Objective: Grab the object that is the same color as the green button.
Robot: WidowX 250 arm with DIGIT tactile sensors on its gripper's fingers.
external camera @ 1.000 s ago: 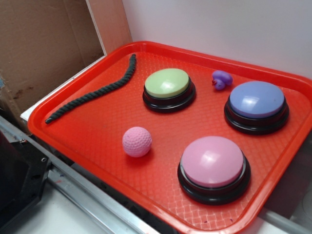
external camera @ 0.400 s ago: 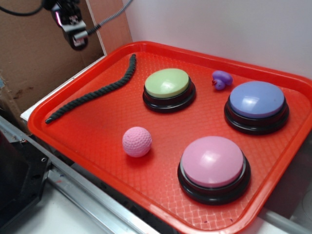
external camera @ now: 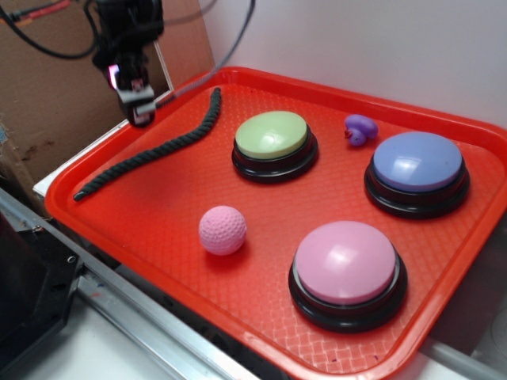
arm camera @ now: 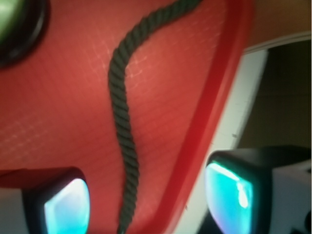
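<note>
Red tray point(external camera: 158, 229) held, left to right: rope point(external camera: 154, 148), pink ball point(external camera: 223, 229), green button point(external camera: 273, 145), pink button point(external camera: 347, 273), purple duck point(external camera: 360, 129), blue-purple button point(external camera: 417, 172) | rope dark green, twisted, wavy, along tray's left edge | pincer point(arm camera: 146, 202) open, above rope, apart.

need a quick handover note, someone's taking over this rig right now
Pincer: open, empty, hanging above the far-left edge of the red tray, over the rope but not touching it.
Dark green rope: lying flat and wavy along the tray's left side; in the wrist view it runs between the two fingers.
Green button: on the tray, right of the rope's far end.
Done: pincer brought roughly over the rope.
Left: lower, close on the rope, lift it.
</note>
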